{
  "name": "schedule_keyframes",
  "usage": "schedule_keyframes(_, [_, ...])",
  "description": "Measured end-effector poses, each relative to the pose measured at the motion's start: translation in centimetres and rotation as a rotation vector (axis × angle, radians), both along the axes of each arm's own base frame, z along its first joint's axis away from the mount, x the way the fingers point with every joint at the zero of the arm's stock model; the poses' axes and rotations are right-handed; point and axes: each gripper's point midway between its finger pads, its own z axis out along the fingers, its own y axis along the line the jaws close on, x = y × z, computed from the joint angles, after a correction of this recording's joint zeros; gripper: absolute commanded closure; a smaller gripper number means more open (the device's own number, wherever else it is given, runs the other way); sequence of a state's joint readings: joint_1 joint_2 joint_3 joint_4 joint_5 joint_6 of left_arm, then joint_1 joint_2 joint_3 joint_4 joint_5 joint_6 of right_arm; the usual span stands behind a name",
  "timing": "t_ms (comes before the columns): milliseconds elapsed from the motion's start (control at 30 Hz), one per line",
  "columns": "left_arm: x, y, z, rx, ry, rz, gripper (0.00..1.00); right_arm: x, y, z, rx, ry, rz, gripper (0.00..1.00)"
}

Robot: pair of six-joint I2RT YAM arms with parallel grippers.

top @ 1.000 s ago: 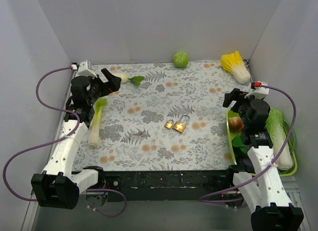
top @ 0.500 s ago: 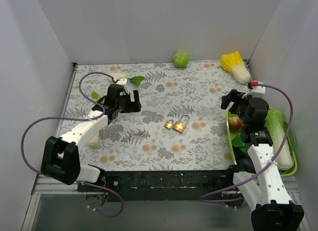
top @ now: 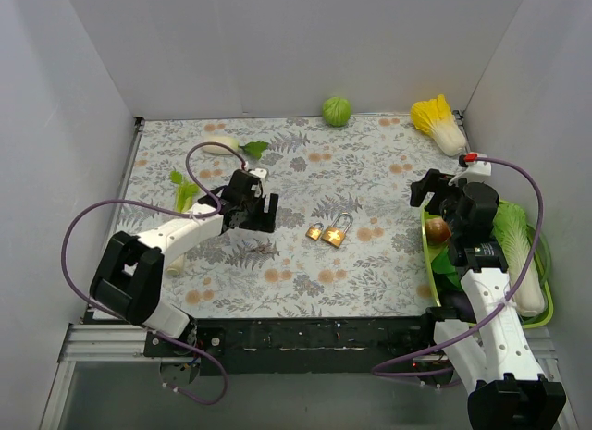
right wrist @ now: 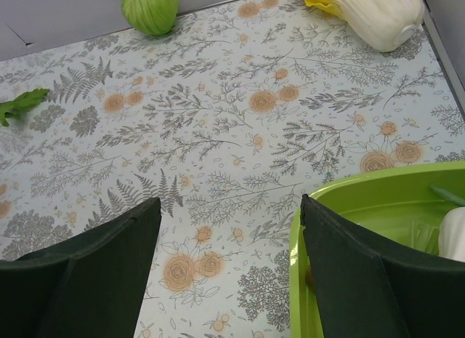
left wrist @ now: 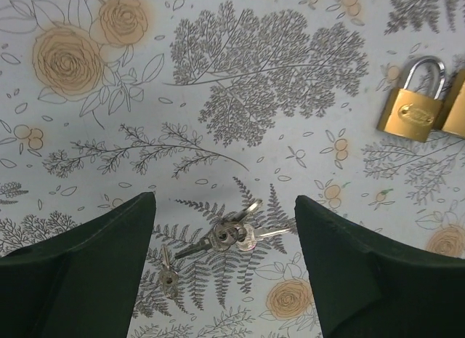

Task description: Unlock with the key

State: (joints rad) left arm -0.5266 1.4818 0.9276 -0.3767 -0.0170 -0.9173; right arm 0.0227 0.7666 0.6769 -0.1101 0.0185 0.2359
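Note:
A bunch of silver keys [left wrist: 229,235] lies flat on the patterned mat, with a single key [left wrist: 168,272] beside it. My left gripper [left wrist: 224,200] hovers just above them, open, one finger on each side and nothing held. In the top view the left gripper [top: 266,215] is left of centre and the keys [top: 263,249] show as a small dark speck just in front of it. Two brass padlocks [top: 315,233] [top: 336,234] lie side by side mid-table, shackles closed; one padlock [left wrist: 412,109] shows fully in the left wrist view. My right gripper [right wrist: 230,201] is open and empty by the tray.
A lime-green tray [top: 428,254] at the right edge holds an onion [top: 438,230] and a pale cabbage [top: 518,254]. A round green cabbage [top: 337,110] and a yellow napa cabbage [top: 439,123] sit at the back. A leek [top: 182,208] and a leafy radish [top: 231,145] lie at the left.
My left arm has swung from the back-left corner toward the table's middle and now sits over the keys, its jaws a little narrower. The right arm has barely moved.

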Motion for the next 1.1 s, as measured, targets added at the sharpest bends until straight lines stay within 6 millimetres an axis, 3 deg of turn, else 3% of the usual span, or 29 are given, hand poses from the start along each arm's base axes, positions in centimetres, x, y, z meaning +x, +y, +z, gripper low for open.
schedule_keyframes(200, [-1.5,0.7,-3.1,0.048,0.124,0.025,0.37,0.0,0.4,-0.1,0.006,0.002,0.019,0.17])
schedule_keyframes(767, [-3.2,0.0,-4.1,0.052,0.189,0.040,0.46,0.0,0.8,-0.6,0.016,0.020,0.042,0.17])
schedule_keyframes(933, [-3.4,-0.2,-4.3,0.054,0.195,0.035,0.55,0.1,0.8,-1.1,0.016,0.035,0.042,0.17])
schedule_keyframes(1100, [-3.8,0.0,-5.0,0.067,0.216,0.043,0.55,0.2,0.8,-1.3,0.017,0.043,0.042,0.17])
